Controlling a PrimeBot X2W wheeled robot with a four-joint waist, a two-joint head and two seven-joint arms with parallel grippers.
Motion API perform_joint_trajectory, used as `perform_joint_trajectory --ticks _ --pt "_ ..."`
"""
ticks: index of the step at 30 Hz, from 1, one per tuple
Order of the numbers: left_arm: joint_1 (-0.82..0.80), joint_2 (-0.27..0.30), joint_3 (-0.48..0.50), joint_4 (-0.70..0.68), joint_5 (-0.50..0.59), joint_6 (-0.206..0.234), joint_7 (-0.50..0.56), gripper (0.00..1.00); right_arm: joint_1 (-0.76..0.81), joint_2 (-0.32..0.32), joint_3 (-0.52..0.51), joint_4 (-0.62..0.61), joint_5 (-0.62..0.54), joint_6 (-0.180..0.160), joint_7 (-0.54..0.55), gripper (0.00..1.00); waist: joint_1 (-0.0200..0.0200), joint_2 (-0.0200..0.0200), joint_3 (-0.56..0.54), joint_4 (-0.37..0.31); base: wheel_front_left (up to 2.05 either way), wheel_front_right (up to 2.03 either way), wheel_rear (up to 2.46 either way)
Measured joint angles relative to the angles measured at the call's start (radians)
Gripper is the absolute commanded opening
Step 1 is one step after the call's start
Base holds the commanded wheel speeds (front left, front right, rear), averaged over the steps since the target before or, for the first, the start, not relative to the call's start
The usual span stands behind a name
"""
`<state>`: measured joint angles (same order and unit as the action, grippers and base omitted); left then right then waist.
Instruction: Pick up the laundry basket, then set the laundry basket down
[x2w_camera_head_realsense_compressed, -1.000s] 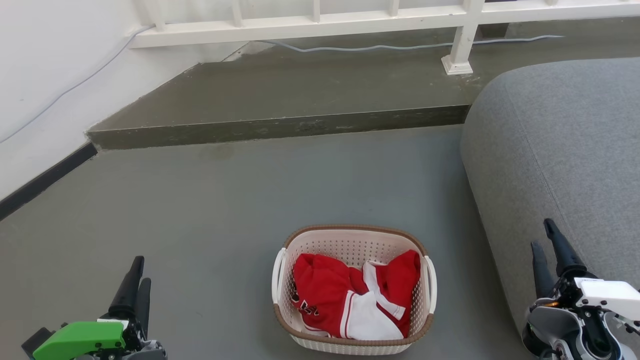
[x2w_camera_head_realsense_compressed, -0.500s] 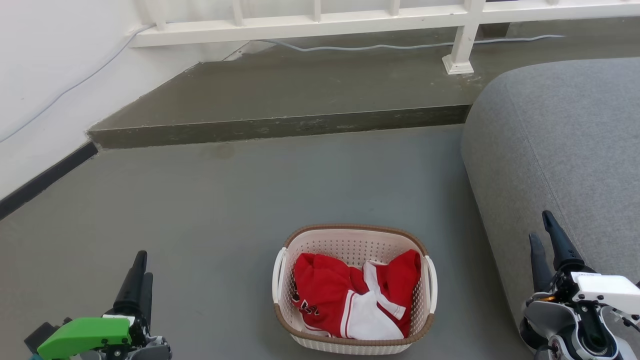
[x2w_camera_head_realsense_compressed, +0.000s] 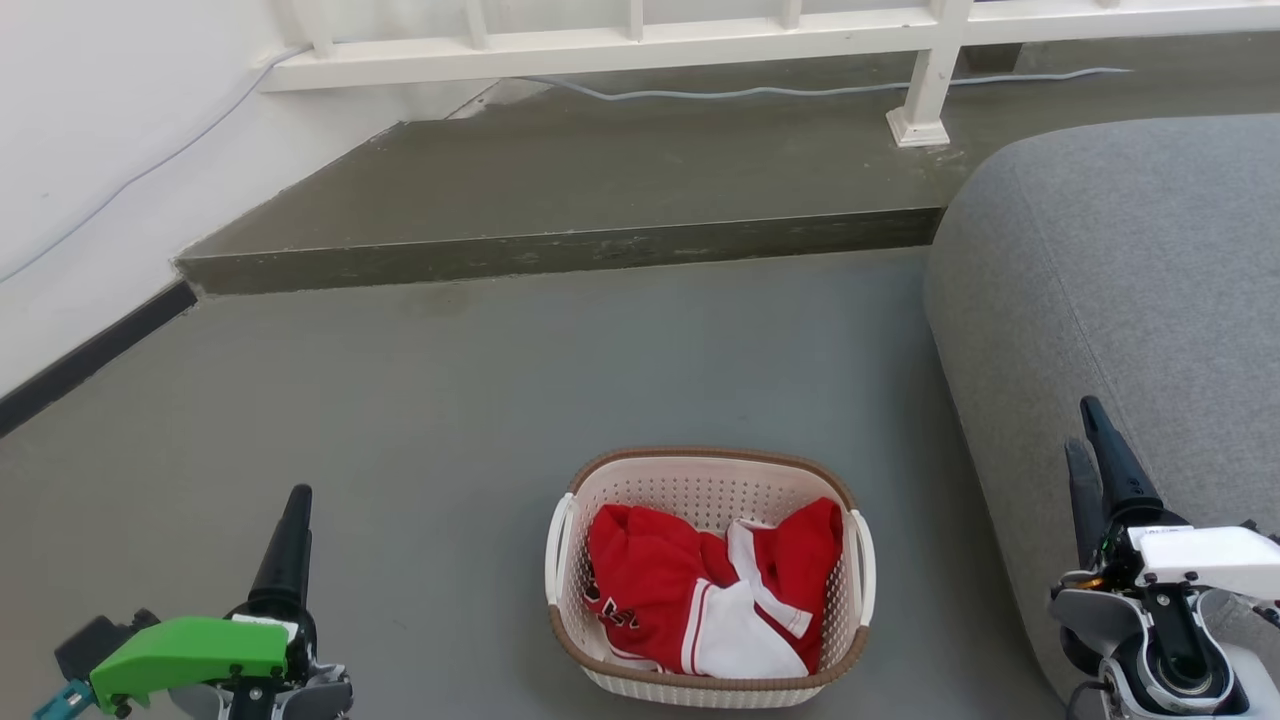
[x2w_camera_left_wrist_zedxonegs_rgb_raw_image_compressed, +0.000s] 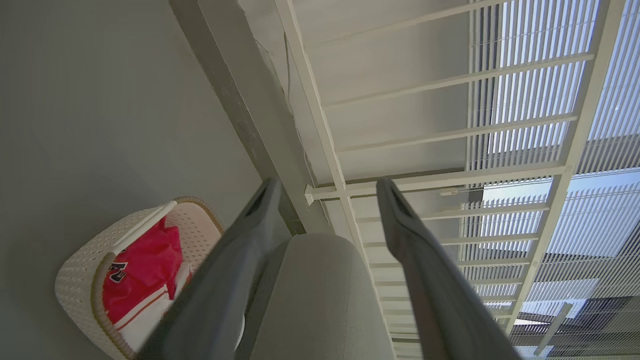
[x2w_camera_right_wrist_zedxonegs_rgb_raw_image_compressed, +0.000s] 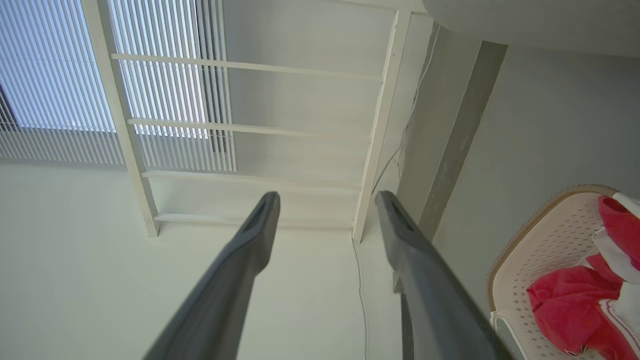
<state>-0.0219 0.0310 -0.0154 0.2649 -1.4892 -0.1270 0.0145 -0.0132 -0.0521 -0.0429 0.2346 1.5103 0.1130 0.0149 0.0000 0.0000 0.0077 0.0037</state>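
Observation:
The laundry basket (x2w_camera_head_realsense_compressed: 700, 457), cream-white and perforated with a brown rim and white loop handles, stands on the grey floor at the bottom centre, holding red and white clothes (x2w_camera_head_realsense_compressed: 700, 600). My left gripper (x2w_camera_head_realsense_compressed: 295, 505) is low on the left, well apart from the basket, its fingers seen edge-on. My right gripper (x2w_camera_head_realsense_compressed: 1081, 425) is on the right, in front of the sofa, also apart from the basket. In the left wrist view the left gripper (x2w_camera_left_wrist_zedxonegs_rgb_raw_image_compressed: 327, 187) is open and empty, with the basket (x2w_camera_left_wrist_zedxonegs_rgb_raw_image_compressed: 80, 280) at lower left. The right gripper (x2w_camera_right_wrist_zedxonegs_rgb_raw_image_compressed: 326, 196) is open and empty too, the basket (x2w_camera_right_wrist_zedxonegs_rgb_raw_image_compressed: 540, 235) at lower right.
A grey sofa (x2w_camera_head_realsense_compressed: 1120, 300) fills the right side, close to the basket and the right arm. A raised concrete step (x2w_camera_head_realsense_compressed: 560, 250) crosses the floor ahead, with a white railing (x2w_camera_head_realsense_compressed: 620, 45) and a cable (x2w_camera_head_realsense_compressed: 800, 92) behind it. A white wall (x2w_camera_head_realsense_compressed: 100, 150) runs along the left.
Both grippers have moved a little forward. The left one has also shifted slightly toward the basket. The basket has not moved.

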Motion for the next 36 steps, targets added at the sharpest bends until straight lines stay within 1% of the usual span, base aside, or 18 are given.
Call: perform_joint_trajectory --ticks 8,13,18,24,27,29,32,36 --pt "-0.015 0.028 -0.041 -0.013 0.112 0.000 -0.030 1.00 -0.005 -0.016 0.028 -0.010 -0.063 0.000 -0.032 1.00 0.0000 0.0000 0.004 0.001 0.00 0.00 0.00" --pt "-0.027 0.033 -0.050 -0.021 0.191 0.000 -0.043 1.00 -0.007 -0.046 0.047 -0.011 -0.143 0.000 -0.046 1.00 0.0000 0.0000 0.006 0.001 0.00 0.00 0.00" --pt "-0.037 0.043 -0.055 -0.035 0.289 0.000 -0.060 1.00 -0.013 -0.058 0.068 -0.011 -0.216 0.000 -0.064 1.00 0.0000 0.0000 0.009 0.001 0.00 0.00 0.00" --pt "-0.039 0.047 -0.063 -0.049 0.406 0.000 -0.078 1.00 -0.021 -0.087 0.084 -0.008 -0.338 -0.001 -0.080 1.00 0.0000 0.0000 0.015 0.000 0.00 0.00 0.00" --pt "-0.040 0.048 -0.070 -0.056 0.465 0.011 -0.087 1.00 -0.025 -0.094 0.087 -0.010 -0.400 -0.011 -0.090 1.00 0.0000 0.0000 0.018 0.001 0.00 0.00 0.00" --pt "-0.040 0.048 -0.080 -0.060 0.504 0.013 -0.093 1.00 -0.030 -0.098 0.088 -0.012 -0.435 -0.025 -0.096 1.00 0.0000 0.0000 0.020 0.001 0.00 0.00 0.00" --pt "-0.041 0.048 -0.088 -0.064 0.552 0.022 -0.102 1.00 -0.041 -0.100 0.093 -0.016 -0.480 -0.035 -0.104 1.00 0.0000 0.0000 0.023 0.003 0.00 0.00 0.00" --pt "-0.041 0.047 -0.099 -0.069 0.608 0.023 -0.113 1.00 -0.042 -0.099 0.103 -0.021 -0.539 -0.045 -0.114 1.00 0.0000 0.0000 0.027 0.004 0.00 0.00 0.00"
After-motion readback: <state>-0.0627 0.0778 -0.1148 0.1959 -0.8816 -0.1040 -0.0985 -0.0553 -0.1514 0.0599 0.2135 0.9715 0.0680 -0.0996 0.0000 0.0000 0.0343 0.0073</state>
